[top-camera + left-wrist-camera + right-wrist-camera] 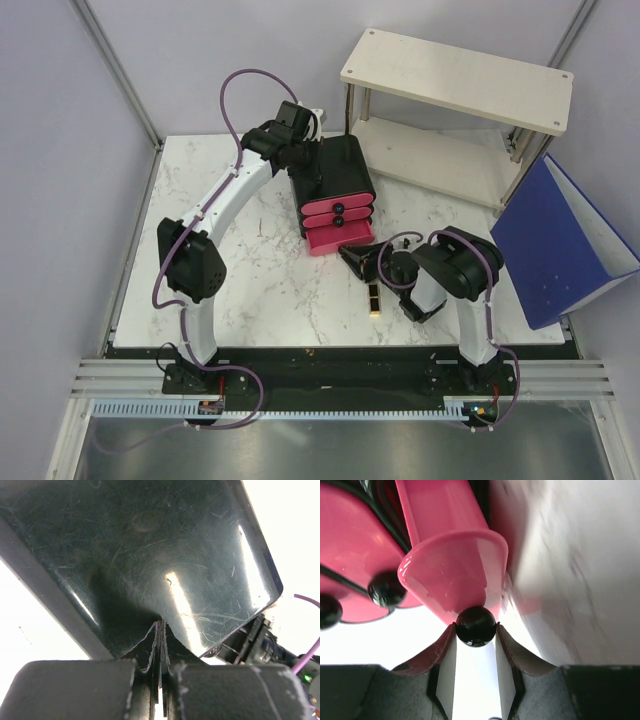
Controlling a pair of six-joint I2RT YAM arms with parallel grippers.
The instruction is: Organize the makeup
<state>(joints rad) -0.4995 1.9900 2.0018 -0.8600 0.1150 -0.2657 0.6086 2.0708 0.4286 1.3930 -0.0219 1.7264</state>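
Observation:
A black-gold lipstick [374, 298] lies on the marble table in front of the black box [338, 178] with pink drawers. The other makeup is out of view. The bottom pink drawer [340, 239] is pulled out. My right gripper [358, 258] is shut on that drawer's round black knob [475, 626], one finger on each side; the drawer's pink front [451, 567] is just beyond it. My left gripper [302, 160] is at the box's far left side. Its fingers are shut together [161, 626], with the tips against the glossy black box surface [150, 545].
A white two-level shelf [455, 78] stands at the back right. A blue folder [560, 245] leans at the right table edge. Two more drawer knobs [386, 588] show on the upper pink drawers. Bare marble [250, 290] lies in front of the box.

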